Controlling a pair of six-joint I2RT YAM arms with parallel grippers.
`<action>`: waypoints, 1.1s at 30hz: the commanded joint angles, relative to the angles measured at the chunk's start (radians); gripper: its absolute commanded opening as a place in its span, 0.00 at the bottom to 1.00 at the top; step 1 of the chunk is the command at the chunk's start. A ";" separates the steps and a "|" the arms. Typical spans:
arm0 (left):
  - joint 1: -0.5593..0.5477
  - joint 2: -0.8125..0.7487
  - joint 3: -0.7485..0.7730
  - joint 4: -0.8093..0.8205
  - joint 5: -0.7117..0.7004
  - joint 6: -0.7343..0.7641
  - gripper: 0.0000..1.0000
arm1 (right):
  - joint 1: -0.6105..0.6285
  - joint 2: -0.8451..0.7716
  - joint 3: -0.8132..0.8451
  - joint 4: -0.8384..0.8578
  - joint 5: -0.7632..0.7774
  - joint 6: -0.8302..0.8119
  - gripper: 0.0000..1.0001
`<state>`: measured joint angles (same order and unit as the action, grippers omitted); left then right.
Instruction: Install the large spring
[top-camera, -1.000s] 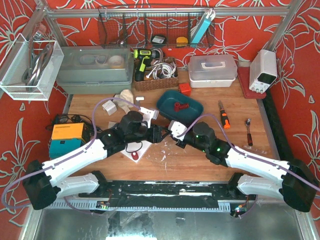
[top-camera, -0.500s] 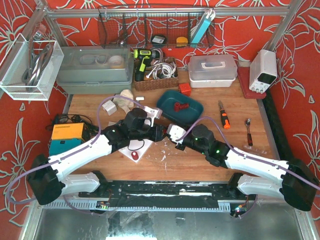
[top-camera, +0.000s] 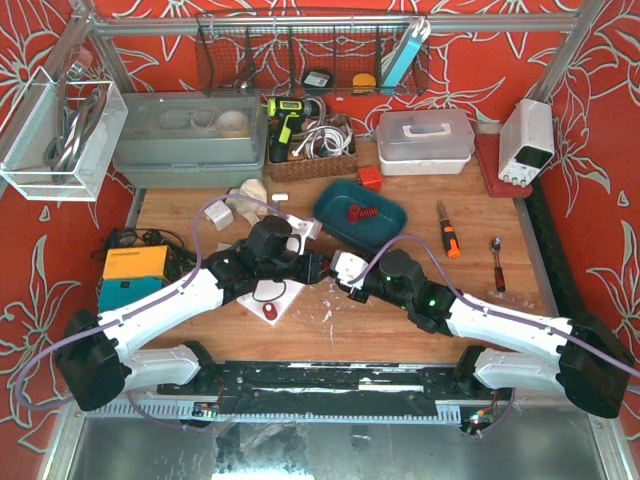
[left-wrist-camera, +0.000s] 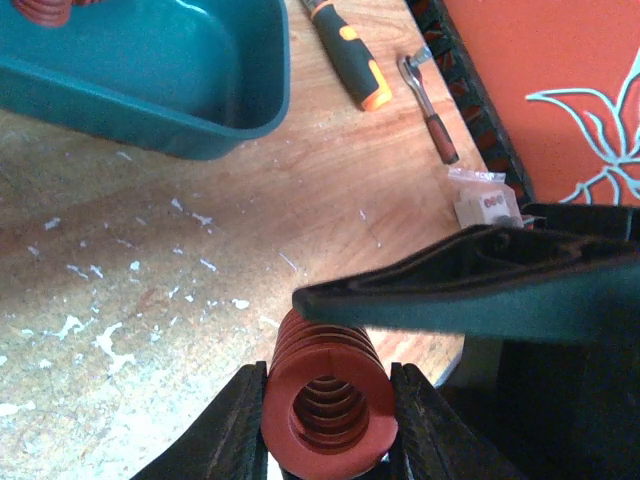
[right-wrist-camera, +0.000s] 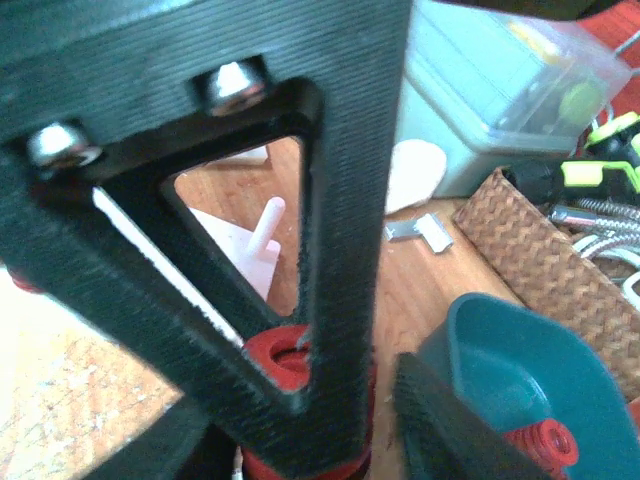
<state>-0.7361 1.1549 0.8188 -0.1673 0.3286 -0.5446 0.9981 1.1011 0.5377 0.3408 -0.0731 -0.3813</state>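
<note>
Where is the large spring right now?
Left wrist view, bottom centre: large spring gripped in the left hand, teal tray beyond it.

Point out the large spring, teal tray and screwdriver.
large spring (left-wrist-camera: 325, 360), left wrist view, top of the front coil.
teal tray (left-wrist-camera: 170, 50), left wrist view, bare inner floor.
screwdriver (left-wrist-camera: 345, 55), left wrist view, orange-and-black handle.

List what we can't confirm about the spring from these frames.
- Left wrist: the far end of the large spring is covered by a black finger crossing over it.
- Top external: the spring is hidden where the left end effector and right end effector meet.
- Right wrist: the left hand's finger fills much of the view, so the right hand's grip on the spring cannot be told. The white fixture shows only through the cutout.
</note>
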 joint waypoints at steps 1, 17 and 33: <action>0.023 -0.029 -0.023 0.011 0.092 -0.017 0.06 | 0.008 0.014 0.068 -0.058 0.039 0.044 0.51; 0.138 -0.237 -0.051 -0.199 -0.166 0.008 0.04 | 0.000 -0.160 0.070 -0.187 0.384 0.288 0.99; 0.182 -0.372 -0.013 -0.557 -0.509 -0.081 0.00 | -0.046 -0.062 0.016 -0.124 0.566 0.328 0.99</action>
<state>-0.5575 0.8257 0.7788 -0.6270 -0.0574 -0.5793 0.9653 1.0164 0.5541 0.2207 0.4141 -0.0856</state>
